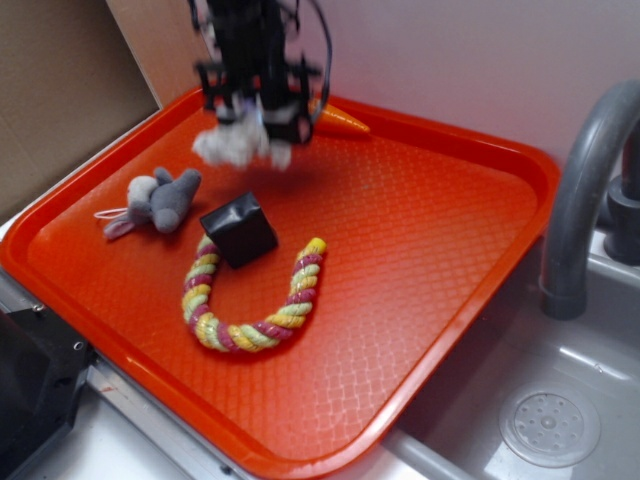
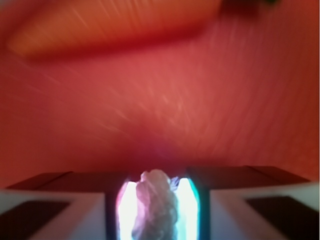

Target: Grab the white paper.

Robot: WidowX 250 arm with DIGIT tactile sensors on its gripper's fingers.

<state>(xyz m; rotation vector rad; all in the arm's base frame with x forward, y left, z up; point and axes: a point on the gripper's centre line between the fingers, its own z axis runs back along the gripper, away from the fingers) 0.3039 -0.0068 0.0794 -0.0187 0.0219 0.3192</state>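
Already the fingers [image 2: 159, 210] pinch the paper [image 1: 240, 145] between them, its loose ends hanging below. It looks light, soft and crushable, so a firm hold across its middle should suffice.

Toy carrot [image 1: 340, 121] mostly hidden behind blurred end effector [image 1: 262, 120]; wrist view motion-smeared.

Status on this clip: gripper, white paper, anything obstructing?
Gripper shut on white paper, wad pinched between fingers. Paper above the orange tray. Plush mouse and black block apart, nothing obstructing.
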